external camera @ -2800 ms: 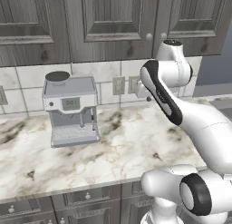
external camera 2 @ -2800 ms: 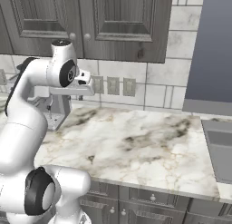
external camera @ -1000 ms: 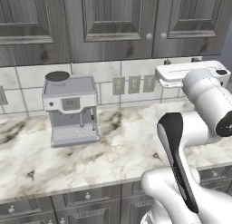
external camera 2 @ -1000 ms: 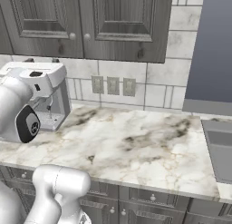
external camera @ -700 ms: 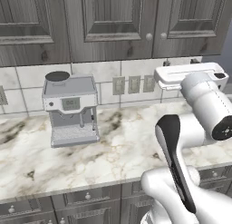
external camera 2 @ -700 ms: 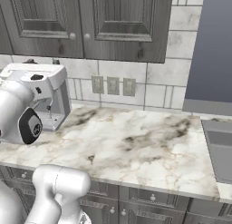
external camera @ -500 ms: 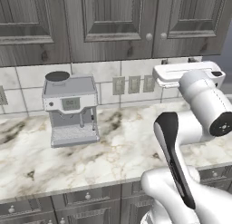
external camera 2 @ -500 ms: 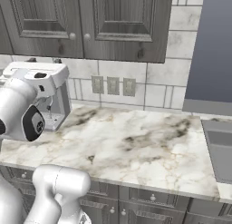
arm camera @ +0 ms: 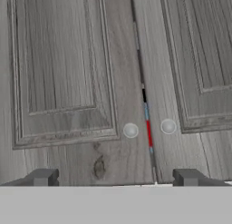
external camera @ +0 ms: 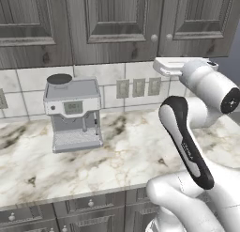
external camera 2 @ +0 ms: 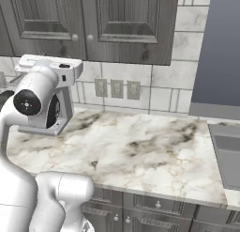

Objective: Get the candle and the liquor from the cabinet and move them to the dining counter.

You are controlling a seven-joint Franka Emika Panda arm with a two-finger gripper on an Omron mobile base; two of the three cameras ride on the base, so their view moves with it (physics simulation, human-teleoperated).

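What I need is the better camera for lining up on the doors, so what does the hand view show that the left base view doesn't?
Hand view: the claw open, its tips wide apart below the door seam, and in that seam a blue-over-red sliver, perhaps the liquor.
Left base view: the coffee machine on the marble worktop, the wall outlets, the white arm.
Both: the cabinet, doors shut, with two round knobs side by side.
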